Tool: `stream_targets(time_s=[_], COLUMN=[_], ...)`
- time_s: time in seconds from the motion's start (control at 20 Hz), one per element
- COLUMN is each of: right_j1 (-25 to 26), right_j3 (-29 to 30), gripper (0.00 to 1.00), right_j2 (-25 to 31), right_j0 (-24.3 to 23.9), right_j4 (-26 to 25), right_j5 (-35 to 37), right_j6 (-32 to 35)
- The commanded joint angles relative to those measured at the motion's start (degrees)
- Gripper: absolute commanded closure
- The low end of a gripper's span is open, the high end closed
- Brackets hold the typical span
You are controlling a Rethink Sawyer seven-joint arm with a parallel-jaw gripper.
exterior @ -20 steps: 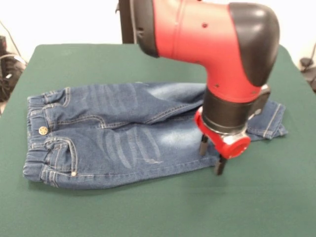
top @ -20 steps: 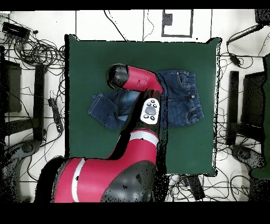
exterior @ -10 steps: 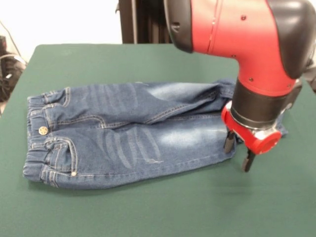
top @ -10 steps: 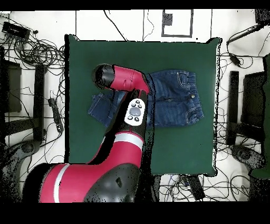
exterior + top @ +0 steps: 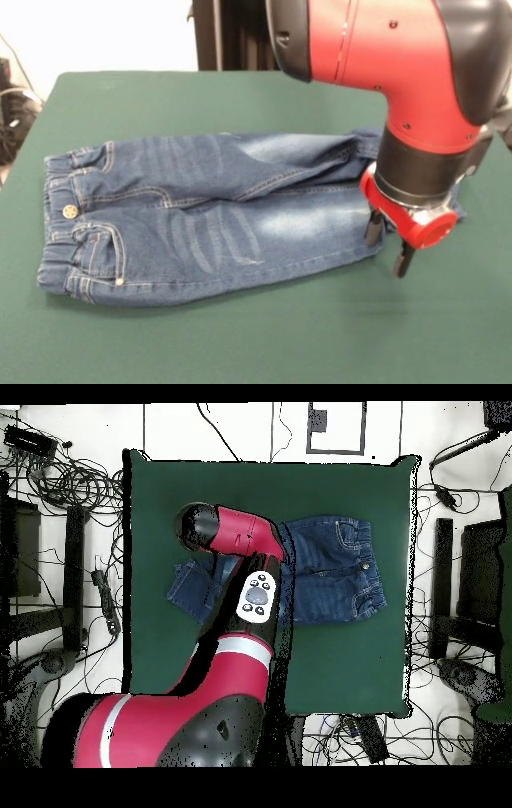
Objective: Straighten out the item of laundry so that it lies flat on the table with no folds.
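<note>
The item of laundry, small blue jeans with faded patches, lies on the green table. Its waistband and brass button are at the left and both legs stretch right. The legs lie close together, with creases where they meet. My gripper hangs at the hem of the near leg, open, one finger against the hem edge and the other over bare felt. The arm hides the far leg's hem. In the overhead view the jeans show beside the arm, which covers the gripper, and a leg end sticks out past it.
A black column stands behind the table's far edge. In the overhead view, cables and dark stands surround the table on the floor. Bare felt lies on all sides of the jeans.
Over the last second the arm slid right along the near leg to its hem, and the jeans stayed in place. Almost nothing moved in the last half second.
</note>
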Motion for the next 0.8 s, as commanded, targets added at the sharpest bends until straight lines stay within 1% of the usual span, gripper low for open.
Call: stream_targets(time_s=[0.05, 0.25, 0.3, 0.35, 0.6, 0.8], right_j1=[0.18, -0.88, -1.28, -1.49, -1.82, -3.83], right_j3=[0.16, 1.38, 1.97, 1.97, 0.97, 1.43], gripper=[0.00, 0.00, 0.00, 0.00, 0.00, 0.00], right_j2=[1.27, 2.67, 3.35, 3.01, 0.49, -0.60], right_j0=[2.20, 2.64, 2.53, 2.69, 3.17, 2.87], right_j4=[4.39, 6.63, 7.28, 7.27, 6.70, 5.96], right_j5=[9.37, 13.18, 13.21, 14.41, 15.60, 17.40], right_j6=[19.74, 21.74, 21.66, 21.81, 21.69, 20.54])
